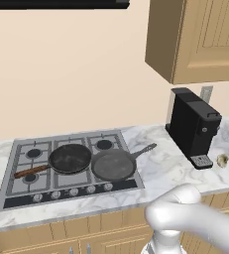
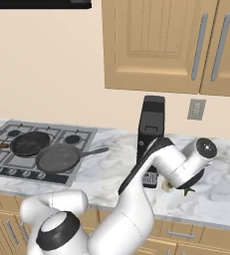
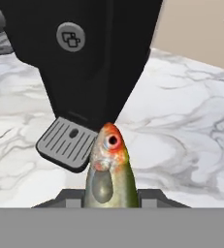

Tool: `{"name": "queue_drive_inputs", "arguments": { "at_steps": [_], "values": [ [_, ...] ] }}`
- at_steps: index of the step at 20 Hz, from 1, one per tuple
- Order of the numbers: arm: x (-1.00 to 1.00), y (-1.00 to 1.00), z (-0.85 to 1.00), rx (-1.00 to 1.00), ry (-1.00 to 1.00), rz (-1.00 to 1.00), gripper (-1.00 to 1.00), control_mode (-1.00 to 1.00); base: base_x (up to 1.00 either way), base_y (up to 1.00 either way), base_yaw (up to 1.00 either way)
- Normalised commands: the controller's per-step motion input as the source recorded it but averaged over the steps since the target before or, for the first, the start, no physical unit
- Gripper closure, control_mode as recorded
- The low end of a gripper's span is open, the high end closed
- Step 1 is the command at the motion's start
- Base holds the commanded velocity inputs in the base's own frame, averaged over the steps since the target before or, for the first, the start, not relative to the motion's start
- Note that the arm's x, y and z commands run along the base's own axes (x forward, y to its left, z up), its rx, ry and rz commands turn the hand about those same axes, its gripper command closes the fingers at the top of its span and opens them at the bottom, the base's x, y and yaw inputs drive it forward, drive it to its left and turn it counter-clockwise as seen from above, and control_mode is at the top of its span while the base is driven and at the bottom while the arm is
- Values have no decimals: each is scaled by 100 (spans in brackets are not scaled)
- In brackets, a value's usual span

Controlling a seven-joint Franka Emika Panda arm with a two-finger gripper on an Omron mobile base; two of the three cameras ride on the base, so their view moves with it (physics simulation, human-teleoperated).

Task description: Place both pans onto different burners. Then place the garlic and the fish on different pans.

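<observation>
The fish fills the lower middle of the hand view, head up with a red-orange snout, and my gripper is shut on its body. It hangs just above the marble counter in front of the coffee machine. The garlic lies on the counter beside the machine's base, close under my hand. The black pan with the wooden handle sits on the cooktop's middle burner. The grey pan sits on the right side of the cooktop, touching it, handle pointing right. The back right burner is bare.
A black coffee machine stands on the counter right of the cooktop, its drip tray just ahead of the fish. Wooden wall cabinets hang above. Marble counter lies open between cooktop and machine.
</observation>
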Motion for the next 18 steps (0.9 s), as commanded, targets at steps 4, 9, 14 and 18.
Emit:
{"name": "queue_drive_inputs", "arguments": {
  "at_steps": [4,9,14,18],
  "values": [
    [-39,37,23,-6,-1,1,100,-100,0,0,0],
    [-44,41,17,-7,0,2,100,-100,0,0,0],
    [-27,50,14,-5,0,4,100,-100,0,0,0],
    [-21,37,16,0,1,9,100,-100,0,0,0]
  ]
}}
